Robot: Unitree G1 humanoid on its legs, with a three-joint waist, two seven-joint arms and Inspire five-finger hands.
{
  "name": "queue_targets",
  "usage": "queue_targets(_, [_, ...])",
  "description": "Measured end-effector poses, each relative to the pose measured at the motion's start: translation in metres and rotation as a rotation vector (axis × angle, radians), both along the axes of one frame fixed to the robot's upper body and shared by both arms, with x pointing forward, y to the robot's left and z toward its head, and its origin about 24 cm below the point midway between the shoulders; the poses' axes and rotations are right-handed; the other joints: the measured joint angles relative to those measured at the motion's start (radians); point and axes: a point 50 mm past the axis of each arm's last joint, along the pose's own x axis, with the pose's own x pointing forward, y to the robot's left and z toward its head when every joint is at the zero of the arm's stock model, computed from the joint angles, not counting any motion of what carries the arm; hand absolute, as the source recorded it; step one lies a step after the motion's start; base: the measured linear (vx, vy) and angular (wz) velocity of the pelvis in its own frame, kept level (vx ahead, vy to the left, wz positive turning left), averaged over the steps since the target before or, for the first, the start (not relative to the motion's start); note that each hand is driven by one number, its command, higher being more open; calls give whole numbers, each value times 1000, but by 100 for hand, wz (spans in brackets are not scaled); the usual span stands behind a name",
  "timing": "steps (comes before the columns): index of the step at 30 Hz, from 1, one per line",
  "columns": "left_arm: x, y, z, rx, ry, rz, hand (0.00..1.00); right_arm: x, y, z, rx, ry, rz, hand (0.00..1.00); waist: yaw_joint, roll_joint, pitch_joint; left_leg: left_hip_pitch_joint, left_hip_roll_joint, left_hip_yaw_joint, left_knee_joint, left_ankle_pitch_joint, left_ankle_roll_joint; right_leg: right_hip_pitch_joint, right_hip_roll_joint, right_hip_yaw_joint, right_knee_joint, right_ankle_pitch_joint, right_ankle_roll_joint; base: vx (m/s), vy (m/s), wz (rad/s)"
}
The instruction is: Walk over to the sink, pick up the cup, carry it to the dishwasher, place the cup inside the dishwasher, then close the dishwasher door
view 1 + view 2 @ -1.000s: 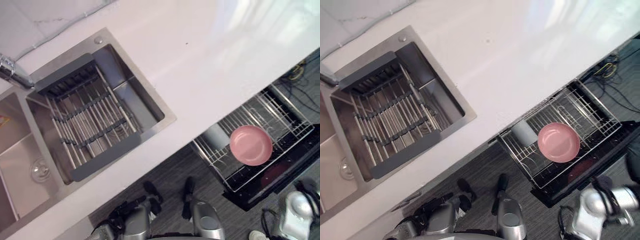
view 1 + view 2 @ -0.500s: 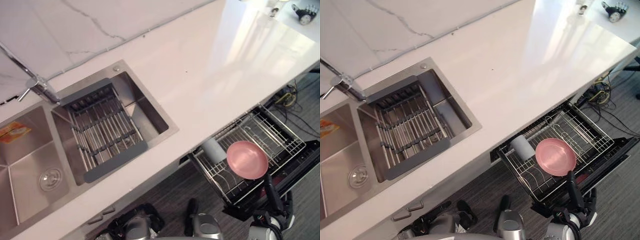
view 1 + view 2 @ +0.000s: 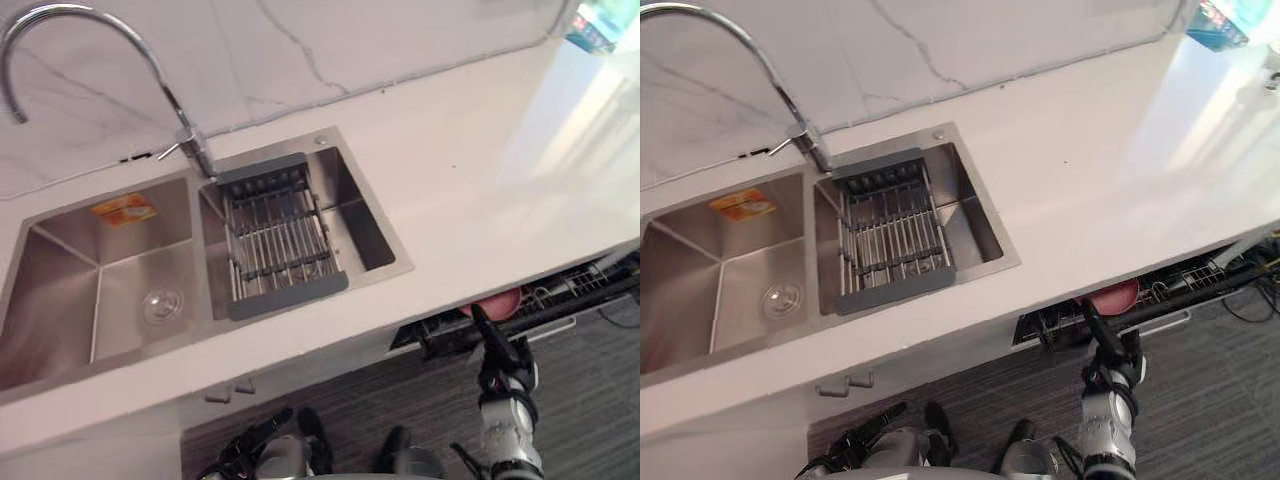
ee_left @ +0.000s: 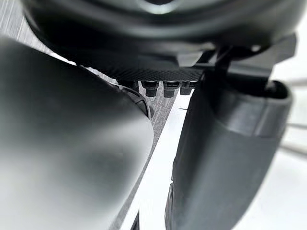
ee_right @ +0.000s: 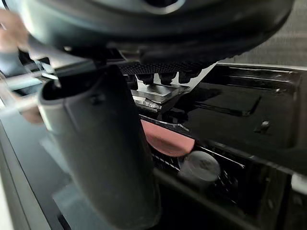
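A grey cup (image 5: 199, 166) lies in the dishwasher rack (image 3: 1180, 285) beside a pink plate (image 5: 168, 140), close past my right hand (image 5: 100, 158). The rack sits mostly under the counter's edge, with only the plate's rim (image 3: 1112, 293) peeking out. My right hand (image 3: 497, 352) points its straight fingers up at the rack's front and holds nothing. The black dishwasher door (image 5: 240, 110) is partly closed. My left hand (image 3: 250, 452) hangs low over the floor, fingers relaxed and empty.
A steel double sink (image 3: 60, 240) sits in the white counter (image 3: 480, 180), with a curved faucet (image 3: 100, 20) and a grey drying rack (image 3: 275, 240) across the right basin. Dark carpet lies in front of the cabinets.
The camera has tilted up, bringing the faucet and both basins into view. The dishwasher rack now shows mostly under the counter. My right hand has risen to the rack's front.
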Motion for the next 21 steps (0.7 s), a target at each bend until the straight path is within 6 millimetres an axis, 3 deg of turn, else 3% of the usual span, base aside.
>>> queue_targets(5, [-21,-1,-5,-37,33,63,100,10,28,0,113,-153,157,100,4,18,-5,-35,18,-56,5,26,-1,-27,21,-6,3,-3,-5,-62,-24,8])
queue_targets(7, [-21,-4,-5,-57,22,77,100,10,30,0,123,-157,183,100,14,26,-9,-50,25,-82,5,25,-2,-47,30,-2,3,-3,-5,-58,19,-3])
queue_targets(9, [-21,-5,-4,-69,-3,72,100,-2,38,-11,78,-80,383,100,22,32,-12,-51,38,-113,5,-20,-3,-53,51,10,-2,-3,-5,-29,45,-10])
queue_targets(10, [-20,-4,-4,-68,-9,71,100,-7,44,-15,69,-49,444,100,24,31,-12,-52,41,-113,7,-30,17,-49,58,15,-8,-3,-4,-20,40,-3])
queue_targets(12, [-22,-10,-5,-70,-15,68,100,-28,59,-35,50,68,594,100,36,41,-29,-69,61,-116,6,-44,20,-46,84,36,6,1,-13,9,7,12])
queue_targets(13, [-24,-3,-4,-49,-20,56,100,-46,74,-52,46,169,676,100,34,4,-44,-71,26,-118,8,-45,20,-47,41,85,86,-73,-9,61,-9,45])
queue_targets(15, [-23,-6,-4,-63,-26,29,100,-71,81,-76,27,347,753,100,34,7,-53,-77,13,-119,6,-52,26,-46,33,47,70,-94,-1,100,20,52])
queue_targets(16, [-20,-6,-3,-70,-38,32,100,-77,82,-82,-7,417,785,100,39,1,-53,-93,2,-112,16,-59,49,-69,8,32,104,-100,3,119,57,49])
queue_targets(17, [-17,-3,-2,-81,-34,28,100,-80,78,-84,-45,459,774,100,40,-10,-49,-110,-16,-98,61,-76,68,-92,-27,17,162,-132,19,214,105,51])
queue_targets(19, [-16,-2,-2,-91,-28,-1,100,-85,70,-87,-68,502,721,100,32,-34,-52,-94,-53,-98,72,-129,77,-100,-83,-9,253,-174,59,245,98,60])
queue_targets(20, [-17,4,-1,-100,-33,2,100,-92,59,-89,-79,544,651,100,28,-66,-40,-61,-91,-117,52,-152,98,-146,-158,56,451,-189,62,225,71,53])
queue_targets(21, [-17,4,-1,-103,-31,2,100,-91,54,-88,-93,548,627,100,24,-68,-39,-45,-96,-126,41,-154,100,-180,-177,104,540,-174,69,243,79,47])
